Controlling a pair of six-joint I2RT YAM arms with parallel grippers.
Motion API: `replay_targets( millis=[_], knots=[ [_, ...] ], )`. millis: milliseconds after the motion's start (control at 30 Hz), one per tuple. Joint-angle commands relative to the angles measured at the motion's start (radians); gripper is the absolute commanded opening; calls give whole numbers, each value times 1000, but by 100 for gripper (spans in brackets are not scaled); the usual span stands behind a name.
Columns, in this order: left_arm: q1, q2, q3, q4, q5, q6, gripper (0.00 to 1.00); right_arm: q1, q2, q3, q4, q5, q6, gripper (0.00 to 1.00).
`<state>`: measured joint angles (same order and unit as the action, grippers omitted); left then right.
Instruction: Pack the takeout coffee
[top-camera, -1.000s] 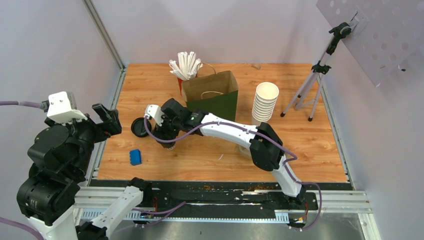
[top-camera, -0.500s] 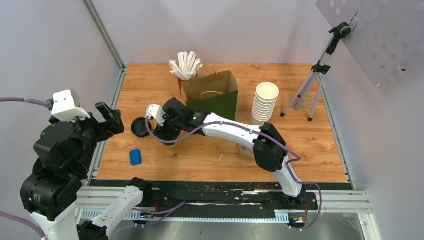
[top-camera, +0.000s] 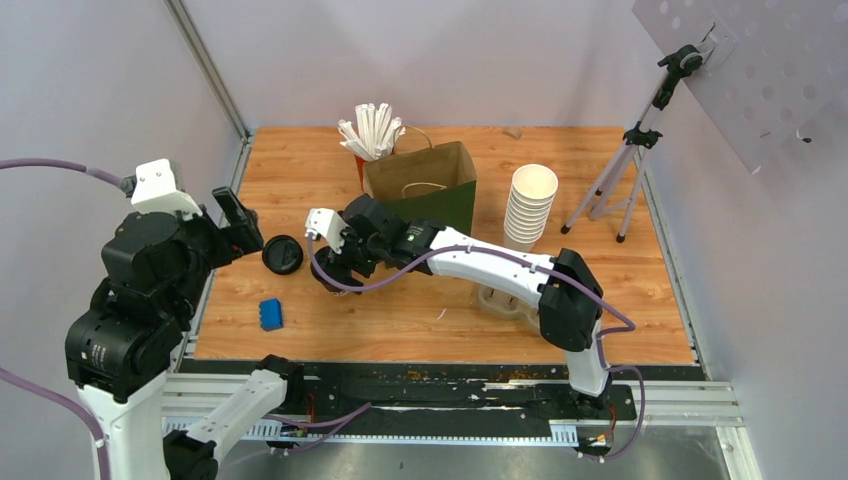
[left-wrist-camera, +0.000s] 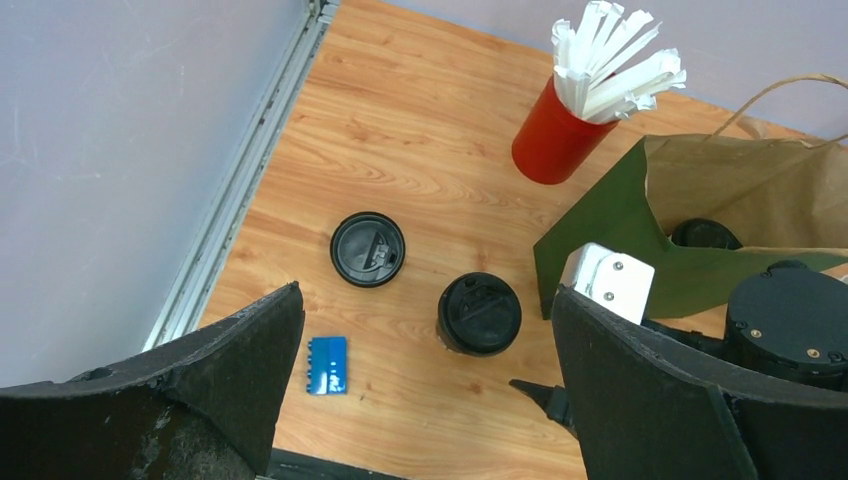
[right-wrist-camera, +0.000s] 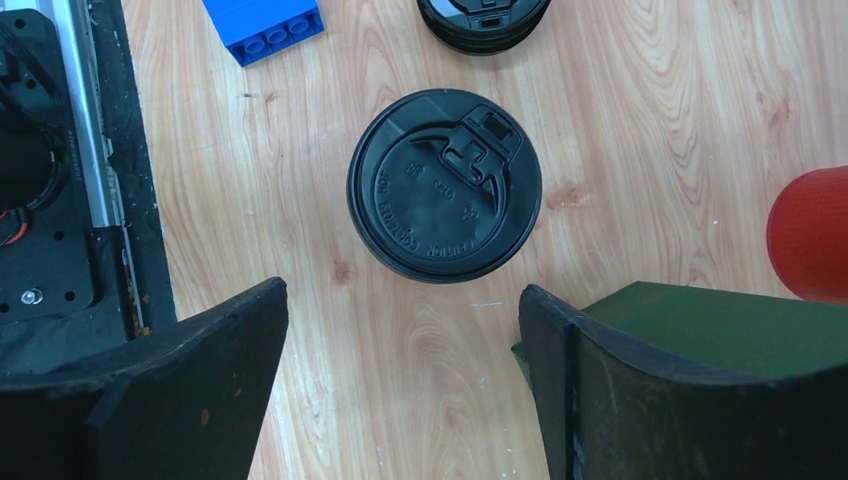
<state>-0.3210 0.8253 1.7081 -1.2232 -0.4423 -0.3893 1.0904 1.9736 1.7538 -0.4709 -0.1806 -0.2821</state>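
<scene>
Wood-grain tabletop (top-camera: 400, 320): small takeout cup w/ round black plastic sip lid (left-wrist-camera: 479, 313) stands upright near green-and-brown paper bag (left-wrist-camera: 700, 190), w/ loose black plastic lid (left-wrist-camera: 368, 249) beside it. R gripper (right-wrist-camera: 400, 300) hangs over cup, jaws wide apart, gripping nothing. L gripper (left-wrist-camera: 425, 300) spread fully, empty, well above table.

Black lid on takeout coffee (right-wrist-camera: 445, 185); blue brick (left-wrist-camera: 328, 365); red straw cup (left-wrist-camera: 550, 145); green-brown bag (left-wrist-camera: 600, 230); wood-grain table (left-wrist-camera: 420, 150).
</scene>
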Motion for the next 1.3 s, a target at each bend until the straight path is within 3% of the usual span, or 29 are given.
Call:
replay_targets(
  millis=[0,233,767,1267],
  knots=[
    [-4,-25,-5,55,-3,4,100,0,26,112,17,42,7,87],
    [-4,-79,1,111,-21,29,100,-1,148,260,-40,75,29,97],
    [-4,-83,43,84,-23,72,100,-1,252,311,-41,102,34,99],
    [-4,-90,45,79,-25,65,100,-8,257,301,-44,67,40,90]
  ],
)
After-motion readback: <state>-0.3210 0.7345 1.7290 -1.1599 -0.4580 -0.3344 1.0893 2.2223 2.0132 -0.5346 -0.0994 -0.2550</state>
